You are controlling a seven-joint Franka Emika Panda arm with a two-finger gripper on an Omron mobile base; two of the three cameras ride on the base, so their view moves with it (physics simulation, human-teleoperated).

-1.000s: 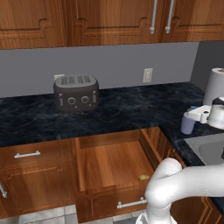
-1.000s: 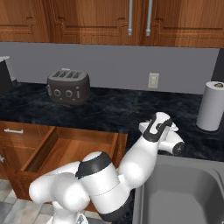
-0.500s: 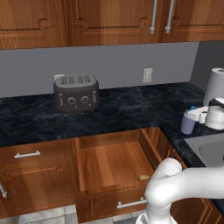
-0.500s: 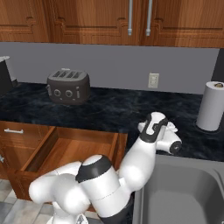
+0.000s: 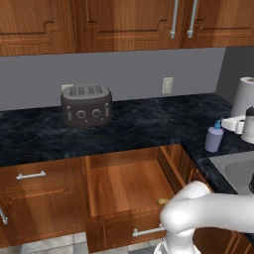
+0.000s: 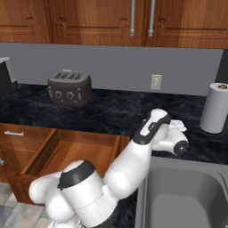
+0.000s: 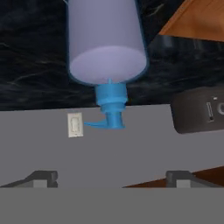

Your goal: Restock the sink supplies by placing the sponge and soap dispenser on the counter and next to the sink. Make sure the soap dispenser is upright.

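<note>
The pale lavender soap dispenser (image 5: pixel 214 138) with a blue pump stands upright on the black counter (image 5: pixel 149 124), just left of the grey sink (image 5: pixel 241 170). My gripper (image 5: pixel 229 123) hovers to its right, open, a short gap away from the bottle. The hand view is rolled over, so the soap dispenser (image 7: pixel 107 41) appears upside down beyond my gripper (image 7: pixel 111 179); the jaws stand wide apart and hold nothing. A small yellow-green sponge (image 5: pixel 162 201) lies at the front right of the open drawer (image 5: pixel 126 181), partly behind my arm.
A white paper towel roll (image 5: pixel 245 95) stands at the back right, close behind my hand. A dark toaster (image 5: pixel 87 105) sits at the back left of the counter. The open drawer juts out below the counter edge. The sink (image 6: pixel 187 191) lies right of my arm.
My jaws have opened and let go of the soap dispenser, which stays standing on the counter. The hand has drawn back slightly from it.
</note>
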